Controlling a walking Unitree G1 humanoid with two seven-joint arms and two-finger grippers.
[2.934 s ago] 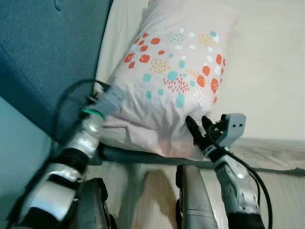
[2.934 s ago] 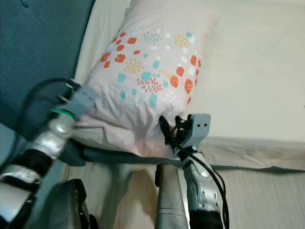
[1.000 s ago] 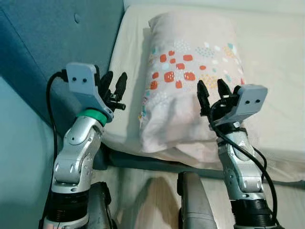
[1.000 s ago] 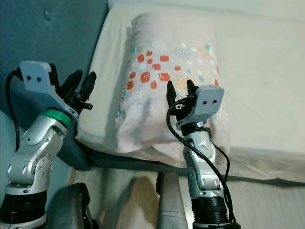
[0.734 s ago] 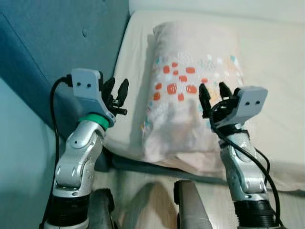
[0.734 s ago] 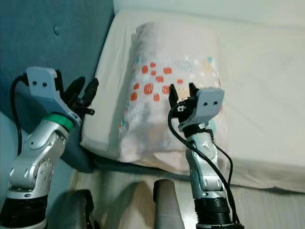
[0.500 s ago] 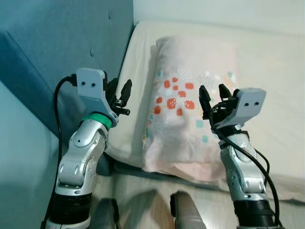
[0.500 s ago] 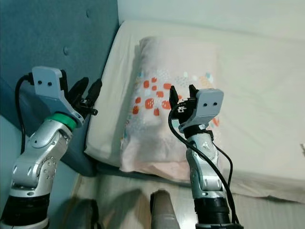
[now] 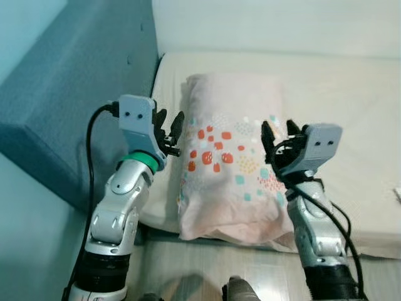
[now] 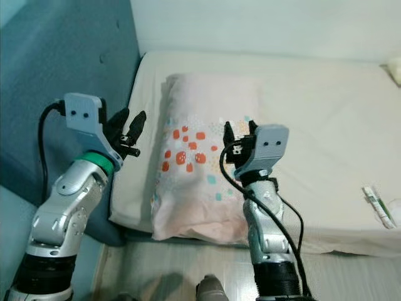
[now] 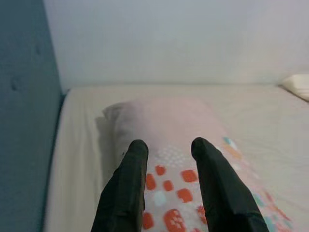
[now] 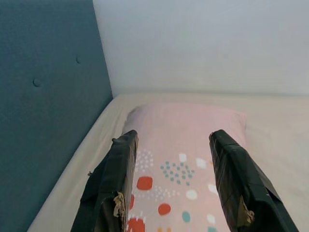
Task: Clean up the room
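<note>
Pillow [image 9: 230, 163]: now released, lying flat between our raised left gripper [image 9: 170, 133] and right gripper [image 9: 277, 136]; both spread and empty. We judge placement done.

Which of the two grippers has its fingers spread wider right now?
The right gripper: its wrist view shows a broad gap between the black fingers, spanning much of the pillow. The left gripper is open too, but narrower.

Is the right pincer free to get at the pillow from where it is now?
Probably yes. The right pincer hovers open above the pillow on the bed, with nothing between them. The left pincer is off by the pillow's other side.
</note>
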